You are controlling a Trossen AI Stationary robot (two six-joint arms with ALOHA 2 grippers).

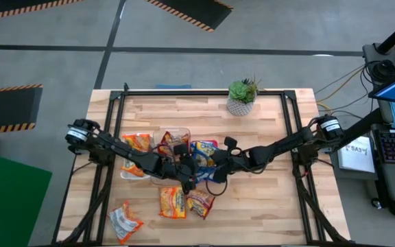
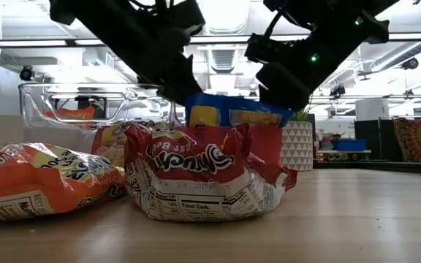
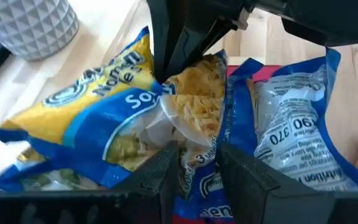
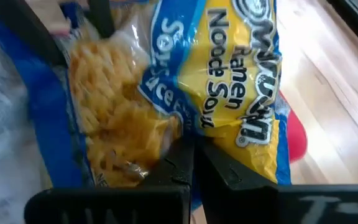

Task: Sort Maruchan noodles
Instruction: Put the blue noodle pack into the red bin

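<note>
Maruchan noodles point(image 3: 104, 118) in the blue packet are pinched by the right claw only; the left claw point(image 3: 197, 165) is still part open.

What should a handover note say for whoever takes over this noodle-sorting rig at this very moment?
Left claw: part open at the blue-and-yellow packet, mid-table.
Right claw: shut, pinching the same packet from the opposite side.
A second blue packet lies next to it, over something red. Two orange packets sit in the left tray; the clear tray is beside it.
Left to sort: three loose packets near the front edge, plus the held one.
Potted plant stands at the back edge.
</note>
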